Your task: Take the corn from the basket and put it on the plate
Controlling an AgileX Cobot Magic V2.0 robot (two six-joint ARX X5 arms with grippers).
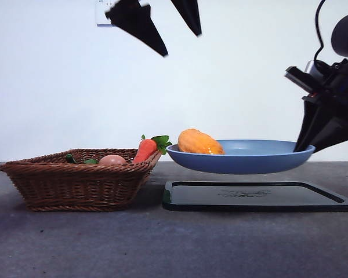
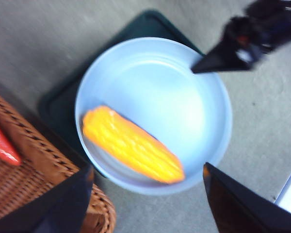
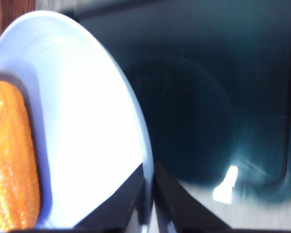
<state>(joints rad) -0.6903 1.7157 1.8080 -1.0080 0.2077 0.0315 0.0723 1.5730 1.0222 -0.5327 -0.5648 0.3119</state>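
Observation:
The yellow-orange corn (image 1: 200,142) (image 2: 131,144) (image 3: 12,155) lies on its side in the light-blue plate (image 1: 249,159) (image 2: 184,97) (image 3: 87,121), near the plate's basket-side rim. The plate hangs level a little above the black tray. My right gripper (image 1: 304,147) (image 3: 149,170) is shut on the plate's rim at the side away from the basket, and it also shows in the left wrist view (image 2: 203,68). My left gripper (image 1: 181,44) (image 2: 148,167) hovers open and empty high above the corn. The brown wicker basket (image 1: 75,185) (image 2: 19,160) stands on the table at the left.
A flat black tray (image 1: 255,197) (image 2: 53,107) (image 3: 208,97) lies on the table under the raised plate, right beside the basket. In the basket are a red-orange carrot (image 1: 145,149) (image 2: 2,145) with green leaves, a pinkish egg-like ball (image 1: 112,160) and something dark green (image 1: 69,157).

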